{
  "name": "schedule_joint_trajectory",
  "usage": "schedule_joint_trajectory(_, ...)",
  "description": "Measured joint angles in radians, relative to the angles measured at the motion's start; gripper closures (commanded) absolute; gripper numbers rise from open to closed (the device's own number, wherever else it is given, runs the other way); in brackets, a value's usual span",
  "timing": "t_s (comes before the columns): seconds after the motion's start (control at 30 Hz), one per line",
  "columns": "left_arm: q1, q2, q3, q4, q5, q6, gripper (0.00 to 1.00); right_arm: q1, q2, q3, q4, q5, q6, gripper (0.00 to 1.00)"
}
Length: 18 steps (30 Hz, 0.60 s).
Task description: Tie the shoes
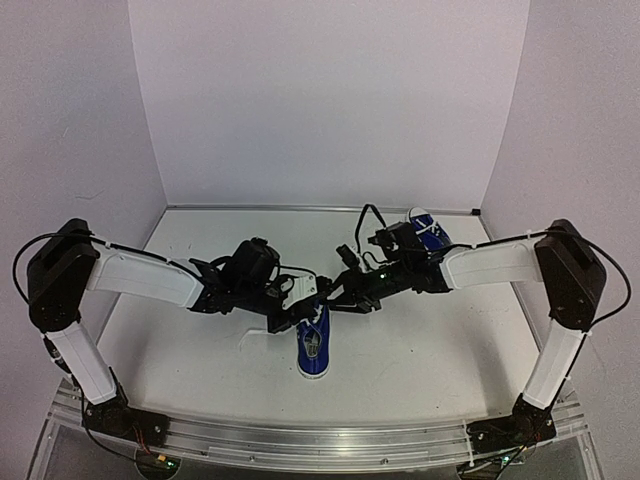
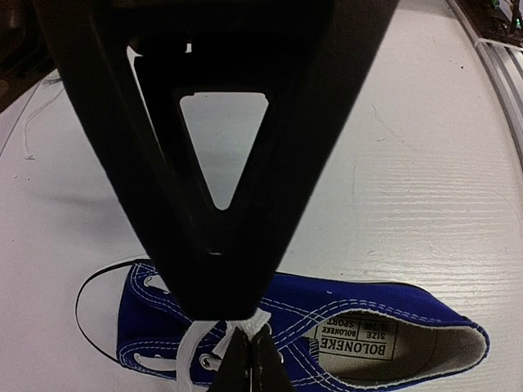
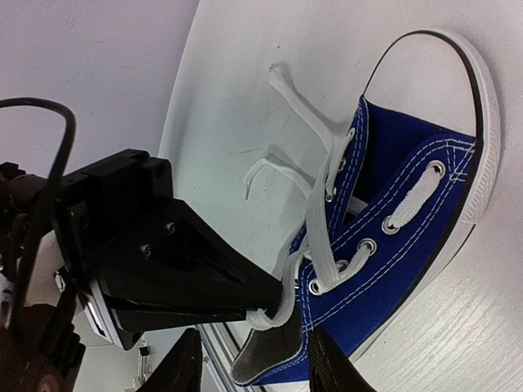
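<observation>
One blue shoe (image 1: 314,350) lies mid-table with its toe toward the arms, its white laces loose. My left gripper (image 1: 303,294) hovers over its lace area and is shut on a loop of white lace (image 2: 255,324) (image 3: 288,300); in the left wrist view that gripper (image 2: 249,347) shows at the bottom, above the shoe (image 2: 368,310). My right gripper (image 1: 336,294) faces it from the right. In the right wrist view, the right gripper (image 3: 255,363) is open, with the pinched loop and the heel of the shoe (image 3: 409,220) between its fingers (image 3: 327,363). The second shoe (image 1: 430,232) sits at the back right.
A free lace end (image 3: 282,82) trails over the white table (image 1: 420,350), and another strand (image 1: 256,331) lies left of the shoe. The metal rail (image 1: 320,442) runs along the near edge. Walls close in the back and both sides.
</observation>
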Motion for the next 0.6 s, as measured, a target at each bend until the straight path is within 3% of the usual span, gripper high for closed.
schedule_joint_trajectory(0.6,-0.002,0.010,0.000,0.000,-0.017,0.006,0.99,0.036,0.070,0.000,0.072,-0.014,0.057,0.72)
